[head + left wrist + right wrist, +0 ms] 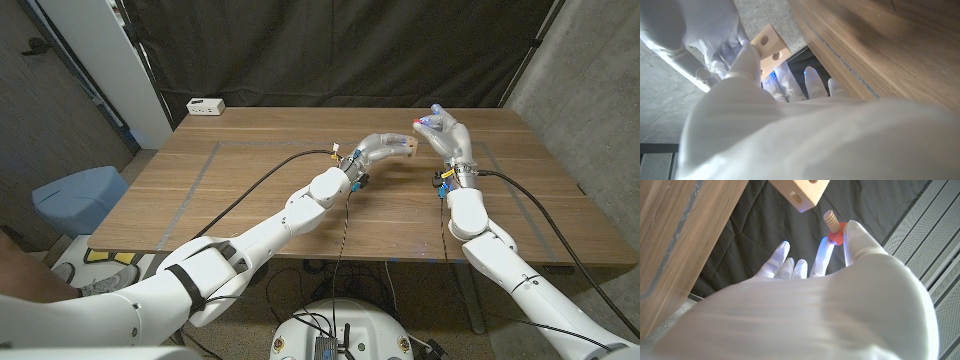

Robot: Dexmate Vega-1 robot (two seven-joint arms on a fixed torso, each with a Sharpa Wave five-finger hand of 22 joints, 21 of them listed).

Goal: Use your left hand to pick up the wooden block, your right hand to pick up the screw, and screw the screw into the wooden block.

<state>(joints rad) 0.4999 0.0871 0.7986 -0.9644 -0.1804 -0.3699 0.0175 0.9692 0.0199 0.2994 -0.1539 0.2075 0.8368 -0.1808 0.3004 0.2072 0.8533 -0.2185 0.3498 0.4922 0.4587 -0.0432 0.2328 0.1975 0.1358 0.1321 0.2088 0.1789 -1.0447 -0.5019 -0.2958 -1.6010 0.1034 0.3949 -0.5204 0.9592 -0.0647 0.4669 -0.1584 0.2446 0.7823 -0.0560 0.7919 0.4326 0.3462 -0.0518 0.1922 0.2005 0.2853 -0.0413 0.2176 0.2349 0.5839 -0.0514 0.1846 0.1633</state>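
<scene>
From the head view, the left hand (378, 150) holds the wooden block (405, 147) raised above the table (250, 190), over its far middle part. The right hand (445, 135) is up just to the right of the block, fingers pointing upward, with a small reddish spot at its fingertips that I take to be the screw (419, 122). Relative to the block, the right hand is just beside it, apart by a small gap. A white power strip (206, 106) lies well to the left of the block, at the table's far edge.

In the left wrist view, the left hand (747, 62) grips the wooden block (769, 50), whose face shows round holes. Both appear empty.

In the right wrist view, the right hand (840, 245) pinches the screw (833, 230) by its red head between thumb and a finger, the other fingers spread. The ribbed shank points toward the wooden block (802, 191) and sits just beside its corner, not touching; a hole shows in the near face.

Judging by this, both pick-ups are done. Still left: lining the shank up with a hole, inserting it, and turning it in.
</scene>
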